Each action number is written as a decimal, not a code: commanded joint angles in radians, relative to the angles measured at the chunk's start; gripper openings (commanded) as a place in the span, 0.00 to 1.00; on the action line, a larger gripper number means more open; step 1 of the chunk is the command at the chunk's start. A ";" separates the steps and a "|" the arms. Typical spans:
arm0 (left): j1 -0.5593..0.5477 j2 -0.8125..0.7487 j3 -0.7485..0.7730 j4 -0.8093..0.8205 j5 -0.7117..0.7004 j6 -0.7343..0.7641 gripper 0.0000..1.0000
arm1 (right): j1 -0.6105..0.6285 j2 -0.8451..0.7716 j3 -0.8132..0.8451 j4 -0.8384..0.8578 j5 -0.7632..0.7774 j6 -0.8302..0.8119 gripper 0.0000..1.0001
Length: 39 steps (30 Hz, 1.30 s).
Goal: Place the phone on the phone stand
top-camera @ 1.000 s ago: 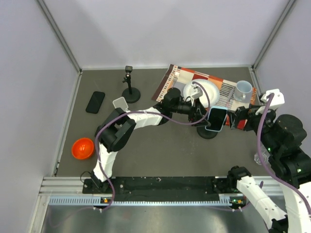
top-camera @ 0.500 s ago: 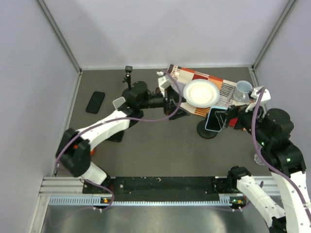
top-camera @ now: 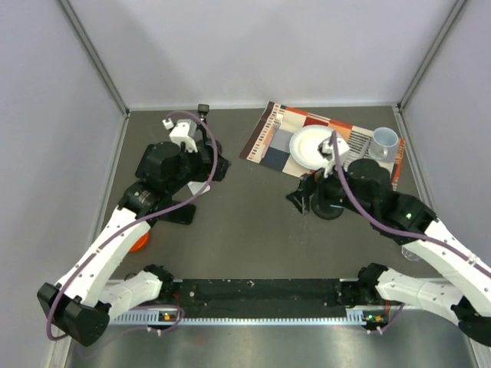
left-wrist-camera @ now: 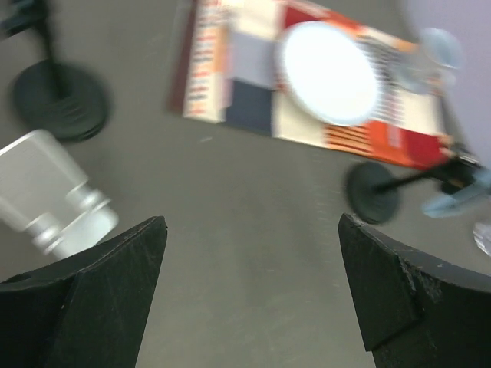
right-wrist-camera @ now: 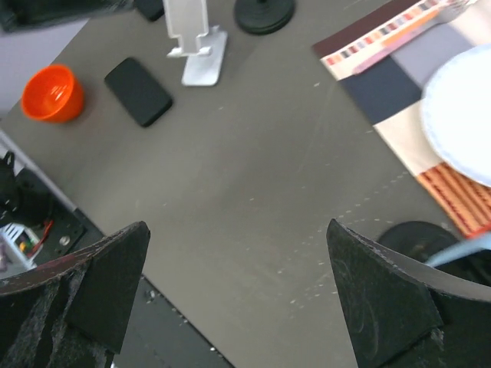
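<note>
A black phone (right-wrist-camera: pixel 138 90) lies flat on the grey table, just left of the white phone stand (right-wrist-camera: pixel 196 46). The left wrist view shows that stand (left-wrist-camera: pixel 46 192) blurred, close on its left. In the top view my left arm covers both. A second phone in a light-blue case (left-wrist-camera: pixel 460 192) sits clamped on a black pole with a round base (top-camera: pixel 330 208). My left gripper (left-wrist-camera: pixel 252 222) hangs open over bare table by the stand (top-camera: pixel 205 170). My right gripper (right-wrist-camera: pixel 238 226) is open and empty, left of that pole base (top-camera: pixel 301 195).
An orange bowl (right-wrist-camera: pixel 52 92) sits near the front left. Another black pole on a round base (left-wrist-camera: pixel 61 100) stands behind the white stand. A patterned placemat (top-camera: pixel 268 142) at the back right carries a white plate (top-camera: pixel 311 146) and a cup (top-camera: pixel 385 140).
My left arm has pulled away from the light-blue phone on the pole, opening wide, and swung back to the left. My right arm has reached left over the middle of the table.
</note>
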 commanded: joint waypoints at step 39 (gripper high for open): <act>0.186 0.786 0.365 -0.352 -0.671 -0.409 0.94 | 0.191 -0.322 -0.209 -0.055 0.158 0.154 0.99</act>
